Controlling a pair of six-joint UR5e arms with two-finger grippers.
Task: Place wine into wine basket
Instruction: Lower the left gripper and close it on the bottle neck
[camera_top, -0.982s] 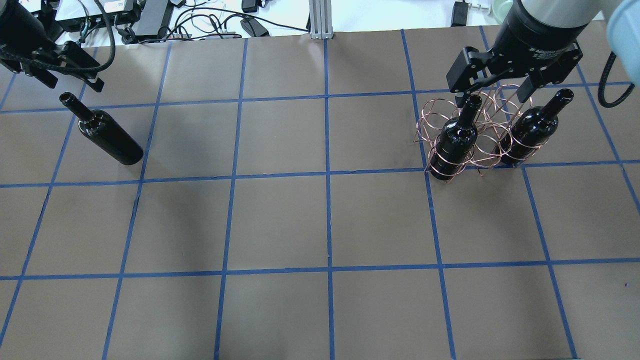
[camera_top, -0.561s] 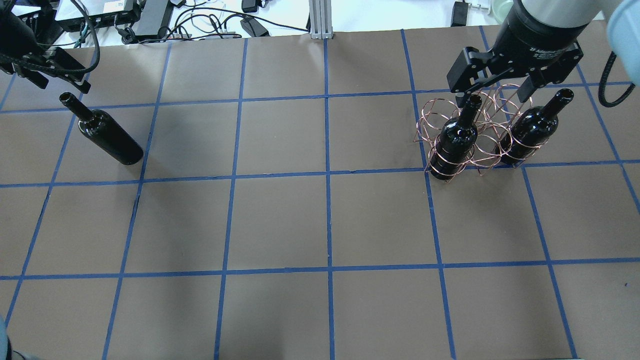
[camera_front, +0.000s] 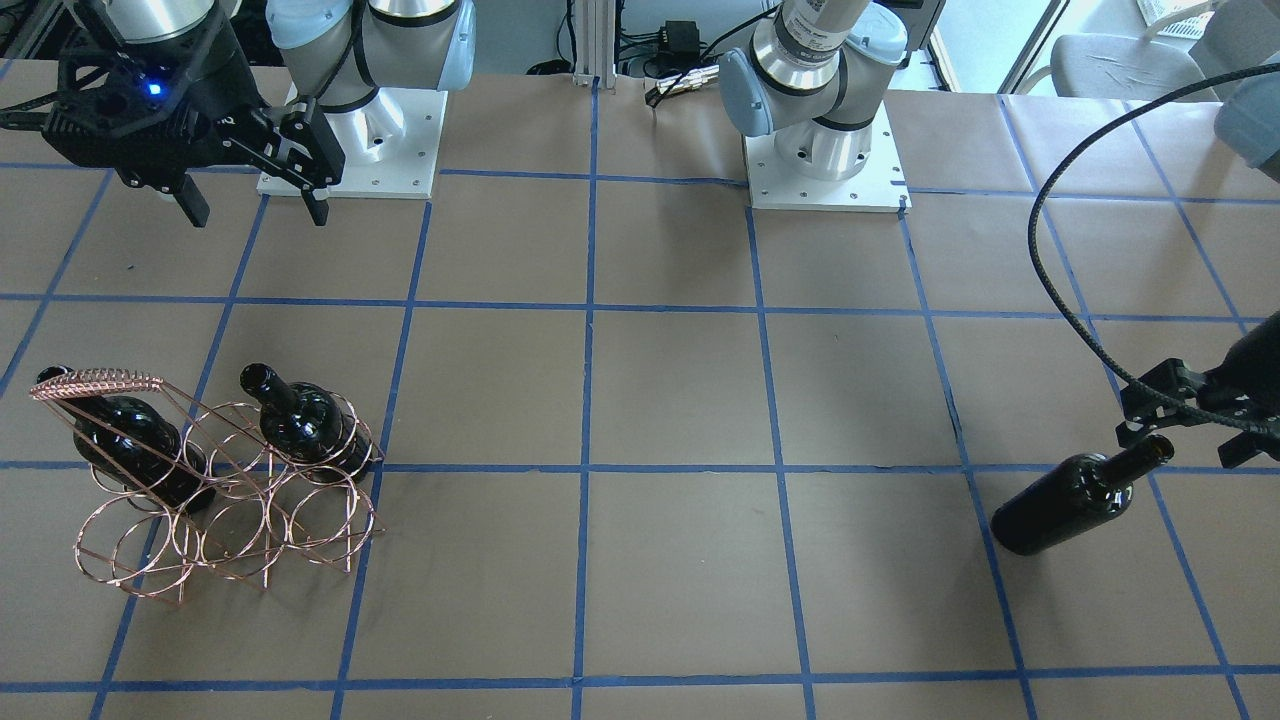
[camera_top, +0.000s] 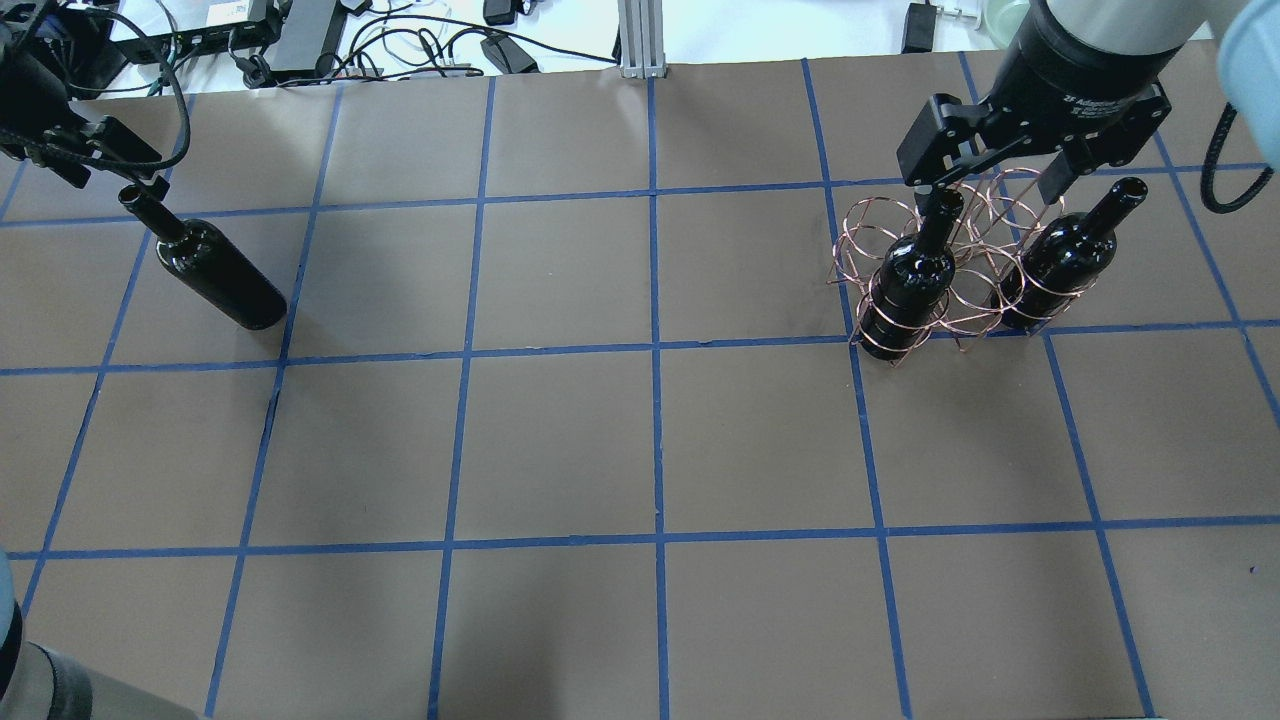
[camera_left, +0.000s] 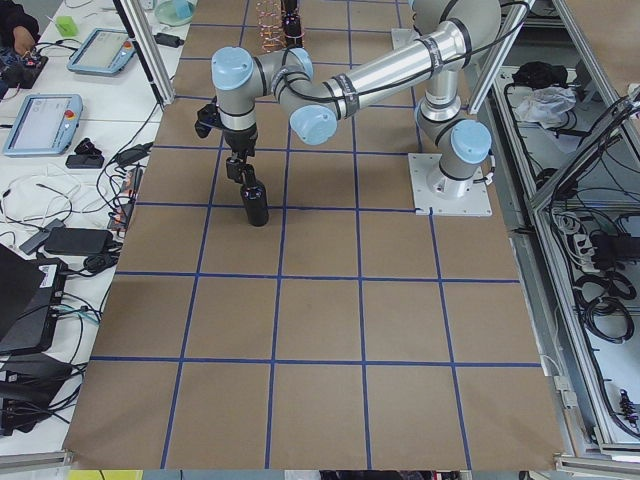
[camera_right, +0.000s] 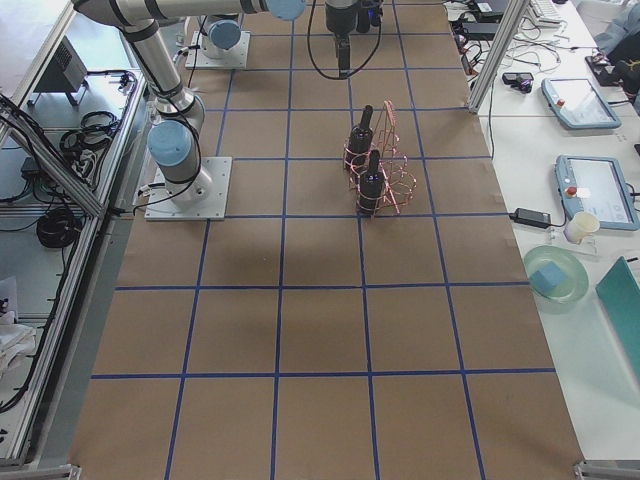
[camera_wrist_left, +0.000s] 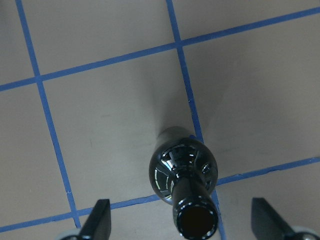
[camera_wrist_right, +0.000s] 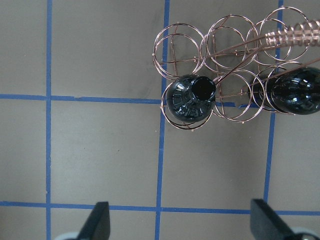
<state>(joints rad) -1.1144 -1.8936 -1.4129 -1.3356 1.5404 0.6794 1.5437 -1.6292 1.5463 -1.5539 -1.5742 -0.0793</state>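
A loose dark wine bottle (camera_top: 215, 275) stands upright on the table's left part; it also shows in the front view (camera_front: 1070, 500) and the left wrist view (camera_wrist_left: 182, 170). My left gripper (camera_top: 108, 178) (camera_wrist_left: 182, 217) is open, its fingers on either side of the bottle's mouth and apart from it. The copper wire wine basket (camera_top: 975, 310) (camera_front: 230, 520) (camera_wrist_right: 225, 45) stands at the right and holds two upright bottles (camera_top: 905, 285) (camera_top: 1060, 260). My right gripper (camera_top: 985, 190) (camera_wrist_right: 182, 222) is open and empty, hovering above the basket.
Brown paper with a blue tape grid covers the table. Cables and boxes (camera_top: 300, 40) and an aluminium post (camera_top: 638, 40) lie beyond the far edge. The two arm bases (camera_front: 350, 130) (camera_front: 820, 150) stand at the robot's side.
My left gripper has moved left and down over the loose bottle's mouth. The right gripper, basket and bottles have not moved.
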